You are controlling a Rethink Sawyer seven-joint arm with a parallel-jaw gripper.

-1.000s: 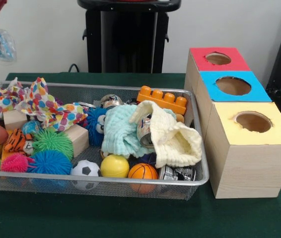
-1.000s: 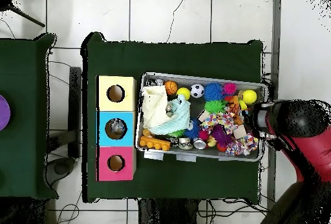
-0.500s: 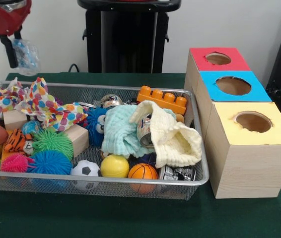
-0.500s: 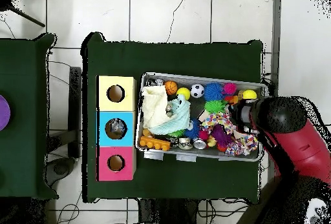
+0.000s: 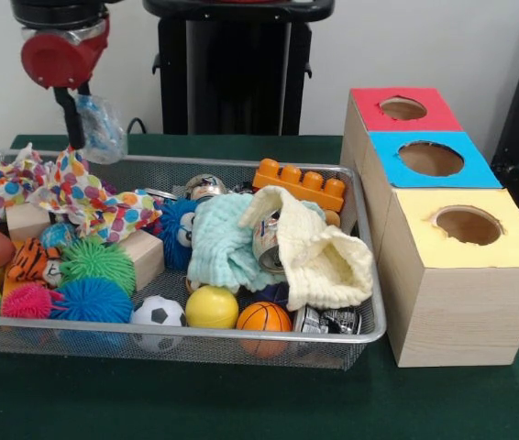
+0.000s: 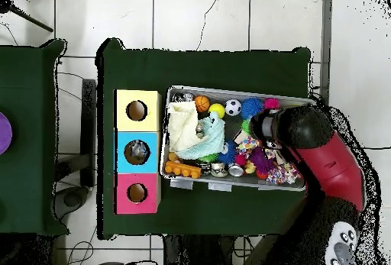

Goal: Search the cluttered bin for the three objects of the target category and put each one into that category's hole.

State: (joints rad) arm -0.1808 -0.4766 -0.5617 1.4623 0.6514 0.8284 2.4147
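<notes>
Gripper (image 5: 83, 115) hangs above the far left part of the wire bin (image 5: 369, 302), dark fingers pointing down from a red wrist; it is closed on a crumpled clear plastic bag (image 5: 102, 128) with bluish print, which dangles clear of the bin contents, just above the far rim. In the overhead view the red and black arm (image 6: 321, 151) covers the bin's right end, so the gripper tips and bag are hidden there. Directly below and slightly left of the held bag in the front view lies a polka-dot cloth (image 5: 81, 197), with a wooden block (image 5: 140, 257) beside it. Further bin contents: green spiky ball (image 5: 97, 261), blue spiky ball (image 5: 93, 300), pink spiky ball (image 5: 27, 301), small soccer ball (image 5: 158, 313), yellow ball (image 5: 212, 307), mini basketball (image 5: 263, 317), orange toy brick (image 5: 300, 184) at the far rim, a mint cloth (image 5: 218, 243) and a cream cloth (image 5: 328, 261) draped around a drink can (image 5: 267, 243). Three boxes stand in a row just beside the bin's opposite end, well apart from the gripper: red-topped box (image 5: 402, 110), blue-topped box (image 5: 432, 158), yellow-topped box (image 5: 466, 229), each with a round hole in the top. In the overhead view something greyish shows inside the blue box's hole; cannot tell what it is.
</notes>
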